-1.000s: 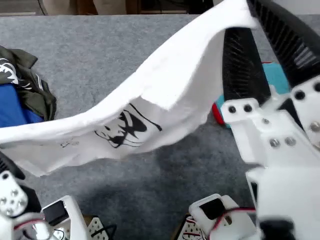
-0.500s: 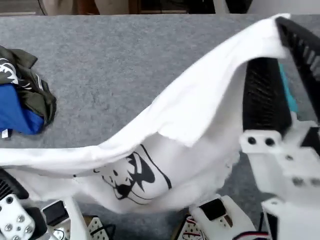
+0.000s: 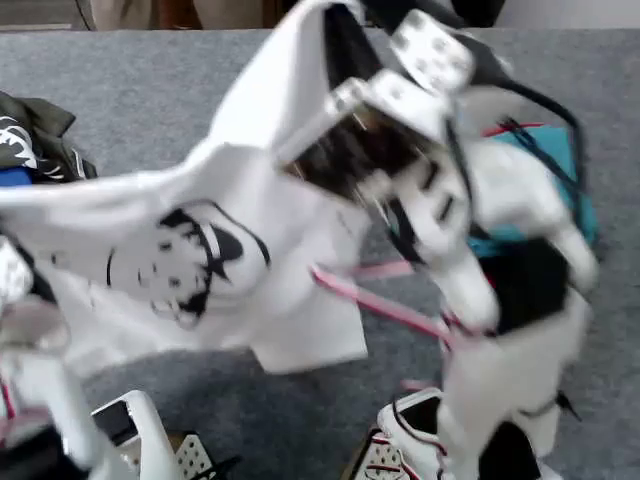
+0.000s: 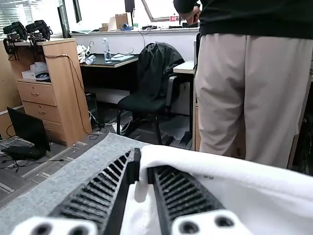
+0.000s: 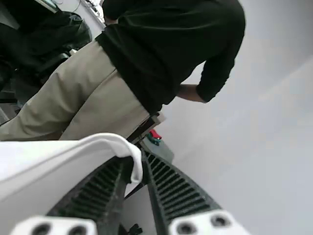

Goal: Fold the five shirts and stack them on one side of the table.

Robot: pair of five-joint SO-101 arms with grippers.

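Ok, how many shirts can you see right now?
4. White shirt held up over mid-table; dark green shirt at the left edge, blue shirt beside it; teal shirt at the right behind an arm. More may be hidden.

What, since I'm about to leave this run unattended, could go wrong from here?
1. Slip: the left gripper and right gripper each pinch only a thin edge of the white shirt, which is held in the air; it might pull free.
2. Snag: the white shirt hangs close to the dark shirt at the table's side, so lowering it could drag that one along.
3. The teal cloth lies partly under an arm and might get caught.
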